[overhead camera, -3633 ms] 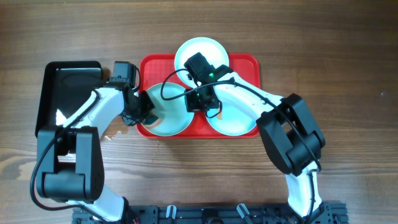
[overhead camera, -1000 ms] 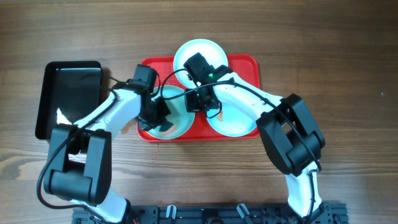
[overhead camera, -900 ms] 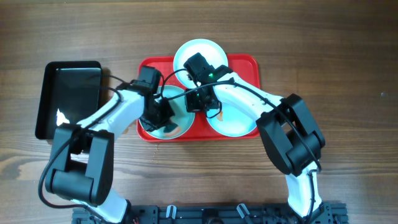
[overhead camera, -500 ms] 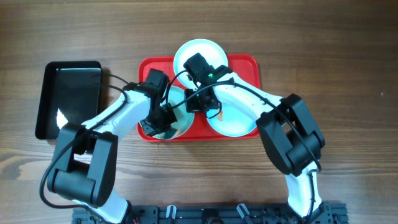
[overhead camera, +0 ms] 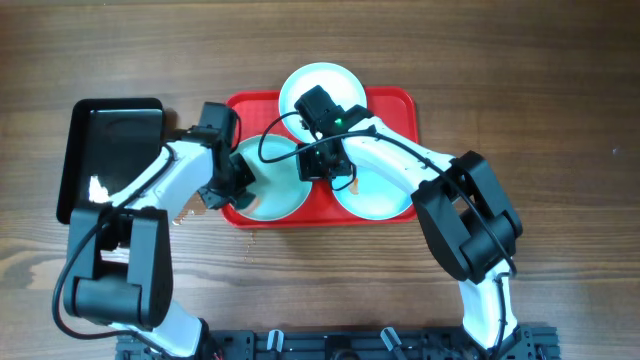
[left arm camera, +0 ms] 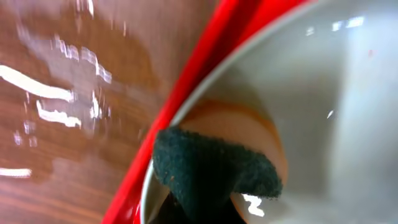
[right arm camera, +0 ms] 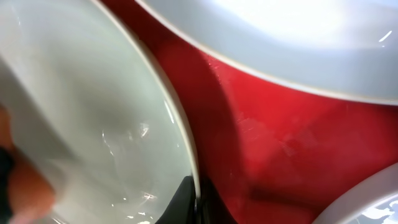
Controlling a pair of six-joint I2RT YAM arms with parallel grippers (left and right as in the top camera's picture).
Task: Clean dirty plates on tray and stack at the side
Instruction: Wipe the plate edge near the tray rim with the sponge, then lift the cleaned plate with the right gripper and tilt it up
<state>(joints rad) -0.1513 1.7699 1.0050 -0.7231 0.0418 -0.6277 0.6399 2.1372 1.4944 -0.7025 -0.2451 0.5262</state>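
Three pale plates lie on the red tray [overhead camera: 397, 106]: one at the back [overhead camera: 308, 76], one front left [overhead camera: 282, 197], one front right [overhead camera: 380, 197]. My left gripper [overhead camera: 228, 186] is shut on a dark green sponge [left arm camera: 208, 171] with an orange-brown layer [left arm camera: 264, 134], pressed on the left edge of the front left plate [left arm camera: 329, 93]. My right gripper [overhead camera: 322, 168] is shut on that plate's right rim [right arm camera: 194, 186]. The right wrist view shows the plate's inside [right arm camera: 81, 106], the tray [right arm camera: 280, 143] and the back plate [right arm camera: 280, 37].
A glossy black tray [overhead camera: 110, 150] stands at the left of the red tray. The wooden table beside the red tray's left edge is wet and shiny [left arm camera: 62, 93]. The red tray's rim [left arm camera: 208, 65] runs just beside the sponge.
My left gripper with the sponge has slid from the middle of the front left plate back to its left edge. The right gripper has kept hold of the rim.
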